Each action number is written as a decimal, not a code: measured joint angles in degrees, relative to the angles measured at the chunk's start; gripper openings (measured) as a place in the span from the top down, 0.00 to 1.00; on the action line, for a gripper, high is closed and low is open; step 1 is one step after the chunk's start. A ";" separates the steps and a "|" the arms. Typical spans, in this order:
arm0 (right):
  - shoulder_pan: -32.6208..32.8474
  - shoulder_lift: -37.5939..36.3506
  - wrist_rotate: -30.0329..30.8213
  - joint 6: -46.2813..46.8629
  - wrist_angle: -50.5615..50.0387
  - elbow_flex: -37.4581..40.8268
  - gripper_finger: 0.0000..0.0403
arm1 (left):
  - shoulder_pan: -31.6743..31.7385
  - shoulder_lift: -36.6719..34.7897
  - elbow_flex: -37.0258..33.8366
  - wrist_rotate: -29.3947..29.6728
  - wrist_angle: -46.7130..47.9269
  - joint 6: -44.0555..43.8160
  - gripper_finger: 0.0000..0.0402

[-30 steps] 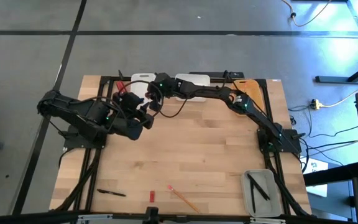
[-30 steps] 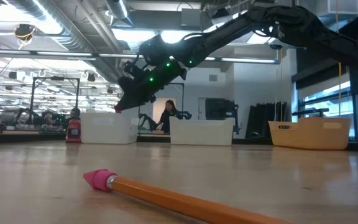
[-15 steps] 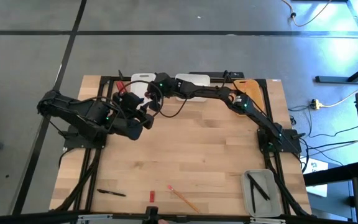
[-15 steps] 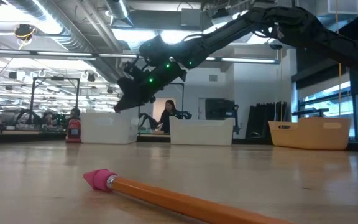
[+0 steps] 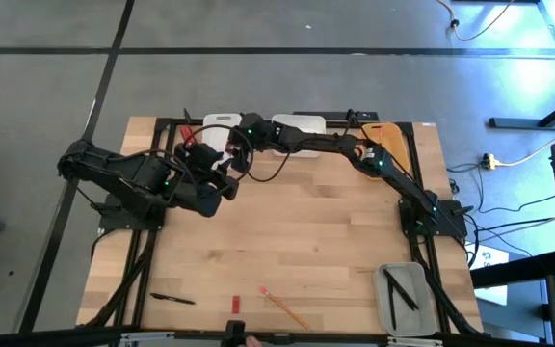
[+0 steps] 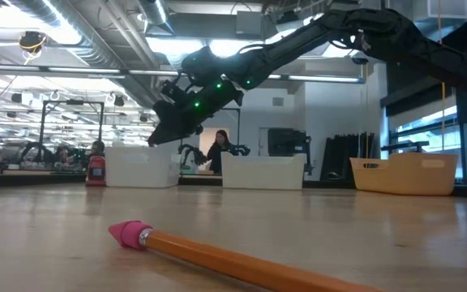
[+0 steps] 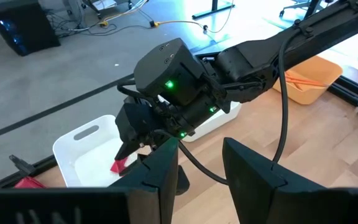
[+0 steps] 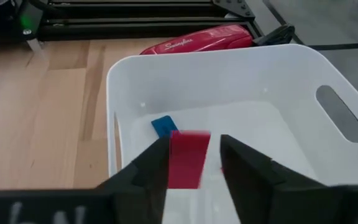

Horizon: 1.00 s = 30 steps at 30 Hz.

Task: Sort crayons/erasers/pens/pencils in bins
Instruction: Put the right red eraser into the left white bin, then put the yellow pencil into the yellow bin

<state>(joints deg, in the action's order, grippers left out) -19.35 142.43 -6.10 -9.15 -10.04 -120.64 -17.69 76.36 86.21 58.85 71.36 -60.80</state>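
Eraser [image 8: 188, 158], small red slab between the parted fingers of the right gripper [image 8: 193, 163] over the narrow white bin [image 8: 124, 81] at the desk's far edge, looks light, rubbery, grippy: pinch flat faces.

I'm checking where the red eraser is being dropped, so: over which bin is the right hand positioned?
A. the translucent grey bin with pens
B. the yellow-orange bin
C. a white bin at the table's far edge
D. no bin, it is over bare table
C: the right wrist view shows the right hand directly above the white bin, with the red eraser between its fingers and a blue piece lying inside.
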 joint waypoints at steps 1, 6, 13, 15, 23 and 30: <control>0.00 0.00 -0.01 0.01 0.02 0.00 0.62 | 0.00 0.02 0.00 0.00 -0.01 0.00 0.70; 0.00 0.00 0.01 0.04 -0.02 0.00 0.51 | 0.00 0.02 0.00 -0.62 -0.01 -0.02 0.70; -0.02 -0.83 0.01 0.04 -1.80 0.00 0.44 | -0.05 0.02 0.00 -3.85 -0.01 -0.03 0.70; -0.11 -3.00 -0.01 -0.72 -6.10 0.04 0.44 | -0.66 -0.24 0.00 -5.29 0.23 -0.02 0.70; 0.35 -15.56 -2.24 -9.33 -28.63 0.02 0.44 | -7.90 -3.13 0.02 -7.18 1.70 -2.56 0.70; 2.20 -26.40 -10.61 -12.95 -46.57 -0.07 0.44 | -17.50 -3.61 0.02 -10.05 3.69 -6.03 0.70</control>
<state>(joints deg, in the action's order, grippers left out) -17.16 116.03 -16.71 -22.09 -56.61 -120.70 -35.20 72.75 86.24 48.80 75.05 -66.83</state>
